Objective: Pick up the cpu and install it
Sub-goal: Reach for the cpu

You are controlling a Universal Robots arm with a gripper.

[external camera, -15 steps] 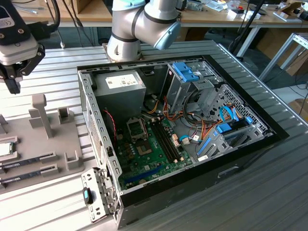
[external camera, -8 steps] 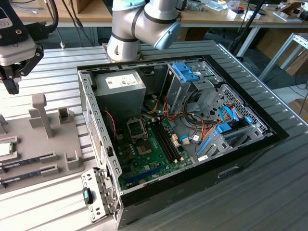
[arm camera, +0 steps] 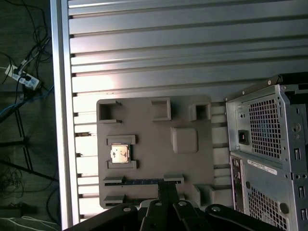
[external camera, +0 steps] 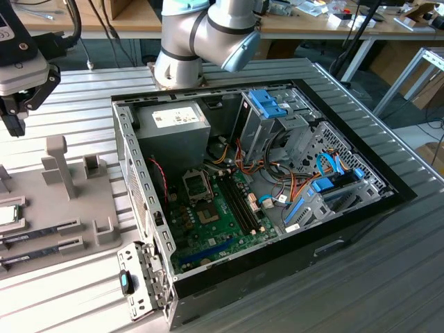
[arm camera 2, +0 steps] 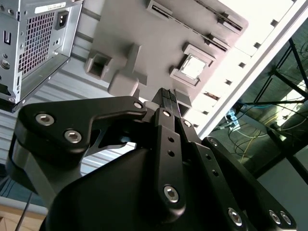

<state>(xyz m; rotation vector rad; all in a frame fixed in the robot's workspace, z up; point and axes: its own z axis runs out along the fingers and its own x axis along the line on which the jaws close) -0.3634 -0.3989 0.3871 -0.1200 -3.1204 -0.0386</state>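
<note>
The cpu, a small square chip with a silver top, lies flat in a square recess of the grey holder plate. It also shows in the second wrist view and at the exterior view's left edge. My gripper hangs well above the plate's far end, apart from the chip. In both wrist views its black fingers are pressed together with nothing between them. The open computer case shows its motherboard, with the empty socket near the power supply.
Two long memory sticks lie in slots on the plate near the cpu, and grey posts stand up from it. The grey power supply, drive cages and cables fill the case. The ribbed metal table's edge runs beside the plate.
</note>
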